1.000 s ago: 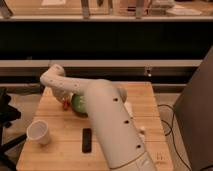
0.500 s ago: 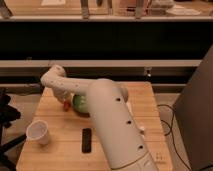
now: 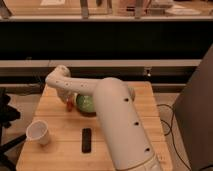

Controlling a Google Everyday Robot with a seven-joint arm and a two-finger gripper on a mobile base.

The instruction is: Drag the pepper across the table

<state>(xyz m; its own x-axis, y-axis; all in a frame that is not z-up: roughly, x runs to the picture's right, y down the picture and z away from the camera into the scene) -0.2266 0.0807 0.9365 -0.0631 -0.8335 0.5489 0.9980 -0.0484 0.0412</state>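
Though low beside the pepper [image 3: 69, 105] on the plank table [image 3: 57, 120], gripper [image 3: 66, 98] state unclear; dark panel [image 3: 100, 42] behind.

On your table [image 3: 60, 125], the gripper [image 3: 67, 99] is hanging at the pepper [image 3: 69, 106], just left of the round object [image 3: 86, 103], behind the cup [image 3: 38, 132].

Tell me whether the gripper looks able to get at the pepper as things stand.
Likely yes. The gripper sits directly above the pepper on the table, with nothing between them. The round green object lies close beside the pepper but not over it.
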